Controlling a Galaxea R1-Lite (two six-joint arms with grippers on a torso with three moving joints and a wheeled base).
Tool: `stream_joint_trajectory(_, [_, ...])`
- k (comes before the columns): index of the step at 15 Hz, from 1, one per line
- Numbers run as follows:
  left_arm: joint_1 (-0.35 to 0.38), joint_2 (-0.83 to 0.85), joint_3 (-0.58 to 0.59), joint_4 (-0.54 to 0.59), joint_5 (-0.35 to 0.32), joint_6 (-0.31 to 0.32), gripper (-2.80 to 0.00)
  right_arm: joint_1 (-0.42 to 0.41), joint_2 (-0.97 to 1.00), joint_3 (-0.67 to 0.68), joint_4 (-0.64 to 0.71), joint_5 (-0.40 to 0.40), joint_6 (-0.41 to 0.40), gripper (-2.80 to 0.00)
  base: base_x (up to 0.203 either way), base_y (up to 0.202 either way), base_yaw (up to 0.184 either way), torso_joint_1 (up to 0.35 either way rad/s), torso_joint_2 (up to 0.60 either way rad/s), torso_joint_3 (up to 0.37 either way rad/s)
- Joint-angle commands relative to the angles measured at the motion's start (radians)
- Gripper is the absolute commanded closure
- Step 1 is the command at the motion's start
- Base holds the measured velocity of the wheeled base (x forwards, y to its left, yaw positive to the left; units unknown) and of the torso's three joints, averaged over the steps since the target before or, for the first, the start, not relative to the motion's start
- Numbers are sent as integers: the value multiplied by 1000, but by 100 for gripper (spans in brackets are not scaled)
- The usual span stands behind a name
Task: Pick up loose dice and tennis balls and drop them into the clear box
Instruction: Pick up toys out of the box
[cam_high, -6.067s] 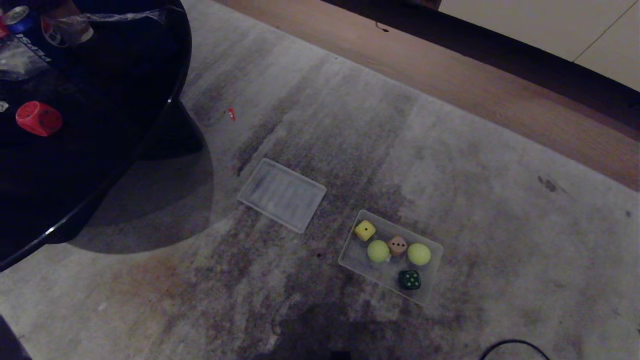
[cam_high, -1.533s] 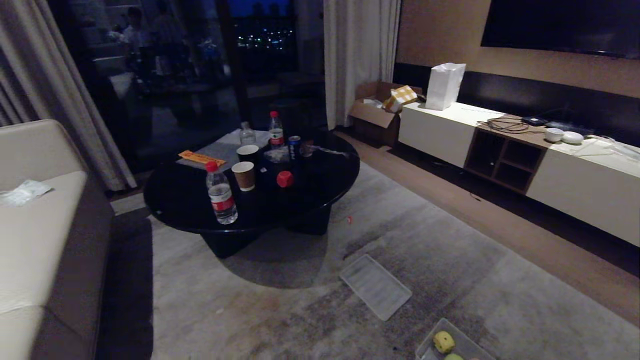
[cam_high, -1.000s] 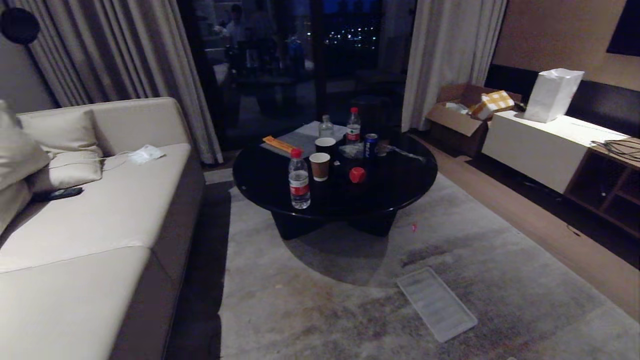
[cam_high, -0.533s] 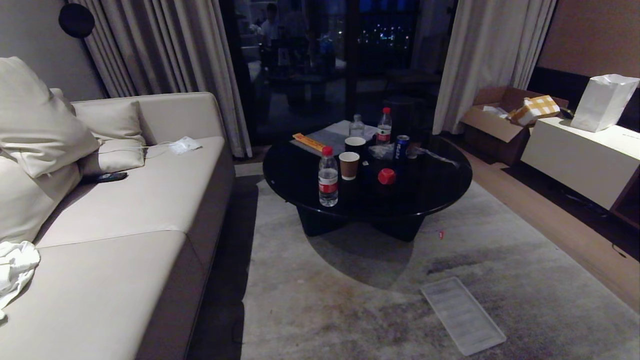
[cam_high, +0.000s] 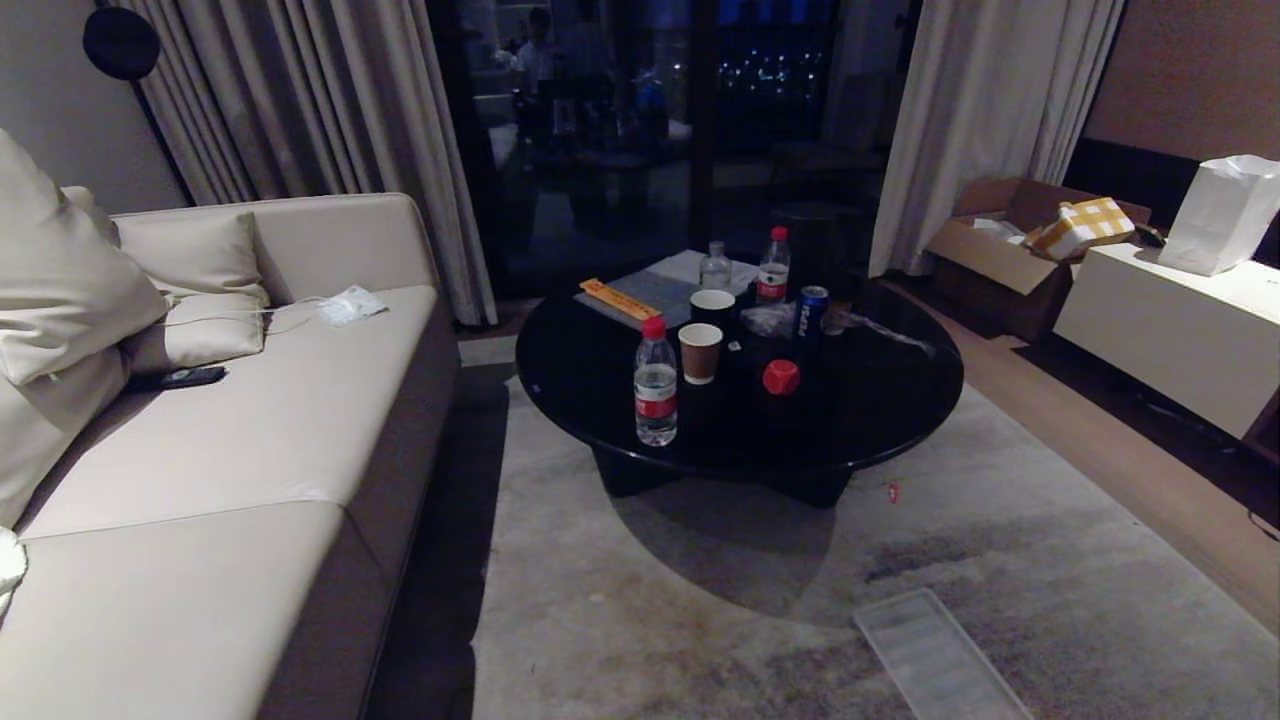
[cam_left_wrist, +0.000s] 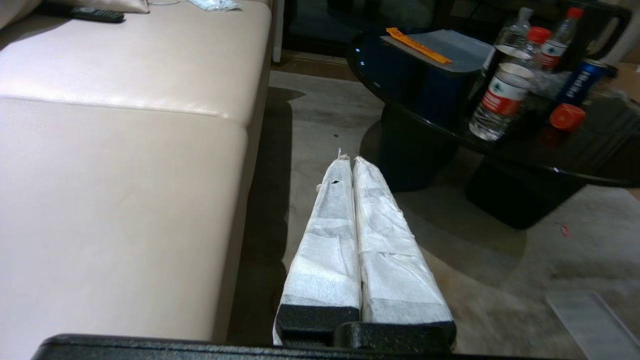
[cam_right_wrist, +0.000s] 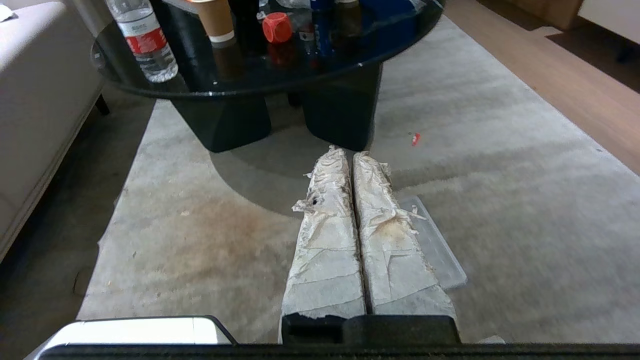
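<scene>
From the head view, a round black table (cam_high: 880, 420) sits at the centre of the frame, and there's a red die (cam_high: 781, 377) on its top, right of a paper cup (cam_high: 700, 352) and a water bottle (cam_high: 656, 385), with a blue can (cam_high: 811, 312) just behind it. A pale sofa (cam_high: 220, 450) fills the left side, and a ribbed clear lid (cam_high: 940, 660) lies flat on the grey rug (cam_high: 1050, 560) at the lower right; neither arm shows here, and no clear box or tennis balls are in sight. Over to the left wrist view: the left gripper (cam_left_wrist: 348, 161) hangs in the lower centre over the rug, its white-wrapped fingers (cam_left_wrist: 325, 240) pressed together with nothing between them, sofa at left, and the die (cam_left_wrist: 567, 116) up at the right edge on the table. Now the right wrist view: the right gripper (cam_right_wrist: 348, 152) is also squeezed flat and empty, low in the centre over the rug, partly covering the lid (cam_right_wrist: 440, 255), and the die (cam_right_wrist: 277, 27) sits at the top of the frame on the table, beside the cup (cam_right_wrist: 215, 20).
</scene>
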Motion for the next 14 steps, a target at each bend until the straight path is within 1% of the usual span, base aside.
stream_joint_trajectory(1, [0,1,0,0,1,-1,0,0,1,1,1,0,0,0,180,0,1,2,3,-1])
stream_joint_trajectory(14, [0,1,0,0,1,-1,0,0,1,1,1,0,0,0,183,0,0,3,2,3])
